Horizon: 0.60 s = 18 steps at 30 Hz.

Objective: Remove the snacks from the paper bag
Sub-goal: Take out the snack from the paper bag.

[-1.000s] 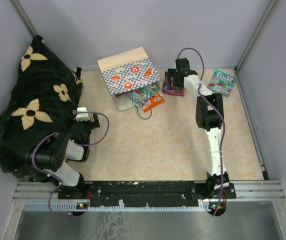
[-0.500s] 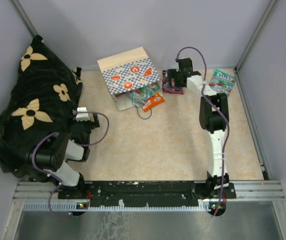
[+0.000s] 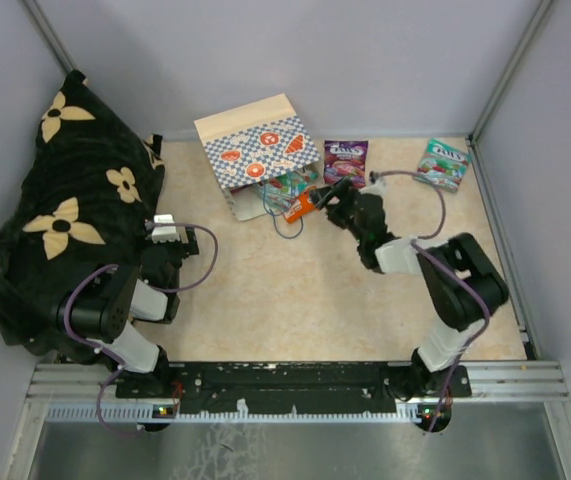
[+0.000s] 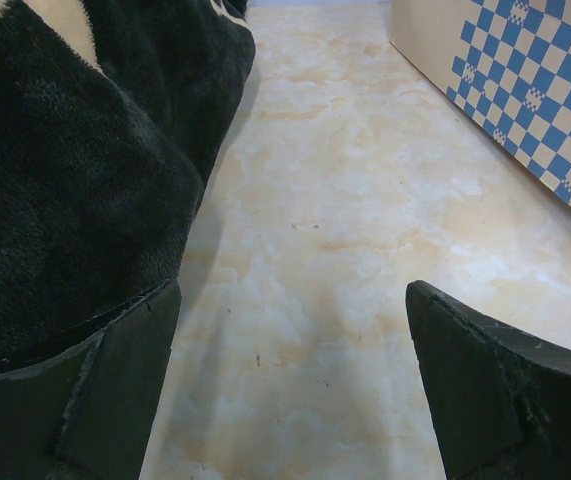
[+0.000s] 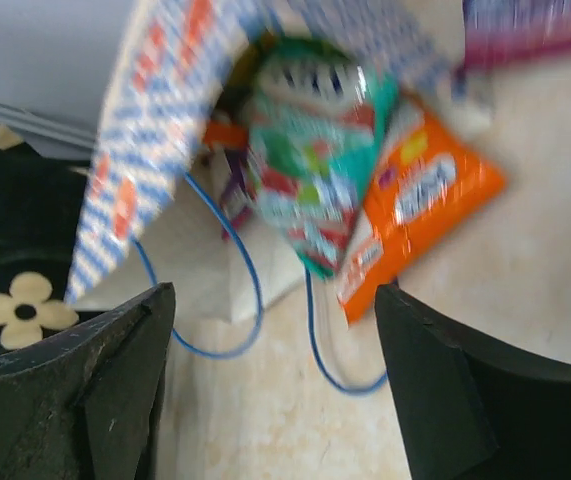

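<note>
The checkered paper bag lies on its side at the back of the table, mouth toward me. Snacks spill from the mouth: a teal-green pouch half inside and an orange pouch on the table beside the blue cord handles. Further right lie a purple pouch and a green pouch, both flat on the table. My right gripper is open just in front of the bag's mouth, nothing between its fingers. My left gripper rests open and empty near the cloth.
A black cloth with cream flowers is heaped along the left side, touching my left gripper's left finger. Grey walls close the table at the back and both sides. The bag's checkered side shows at the upper right of the left wrist view.
My right arm has left the purple pouch lying at the back and swung left and nearer, to the bag's mouth. The left arm has not moved.
</note>
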Each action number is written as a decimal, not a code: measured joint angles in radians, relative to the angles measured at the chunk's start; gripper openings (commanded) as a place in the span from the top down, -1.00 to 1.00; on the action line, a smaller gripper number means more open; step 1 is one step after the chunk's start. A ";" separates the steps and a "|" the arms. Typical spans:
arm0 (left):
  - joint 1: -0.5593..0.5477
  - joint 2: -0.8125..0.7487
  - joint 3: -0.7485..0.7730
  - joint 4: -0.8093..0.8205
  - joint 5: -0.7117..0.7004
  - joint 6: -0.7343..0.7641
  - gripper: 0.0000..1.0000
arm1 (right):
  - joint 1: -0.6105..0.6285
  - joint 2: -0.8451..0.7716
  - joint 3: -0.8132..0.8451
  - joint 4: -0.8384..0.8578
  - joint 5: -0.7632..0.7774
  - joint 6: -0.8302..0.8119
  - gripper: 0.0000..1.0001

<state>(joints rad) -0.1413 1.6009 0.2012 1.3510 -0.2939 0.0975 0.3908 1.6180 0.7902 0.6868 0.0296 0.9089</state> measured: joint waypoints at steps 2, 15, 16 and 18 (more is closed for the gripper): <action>0.000 0.000 0.000 0.000 0.000 0.000 -1.00 | 0.054 0.094 -0.058 0.089 0.006 0.107 -0.51; 0.000 0.000 0.000 0.000 0.000 0.000 -1.00 | 0.087 0.464 0.006 0.471 0.085 0.439 -0.30; 0.000 0.000 0.000 0.000 0.000 0.000 -1.00 | 0.087 0.477 0.020 0.488 0.090 0.443 -0.29; 0.000 0.000 0.000 0.000 0.000 0.000 -1.00 | 0.087 0.504 0.051 0.504 0.101 0.447 -0.28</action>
<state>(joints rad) -0.1413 1.6009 0.2012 1.3510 -0.2939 0.0975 0.4774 2.1216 0.8413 1.1908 0.1303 1.3563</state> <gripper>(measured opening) 0.998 0.650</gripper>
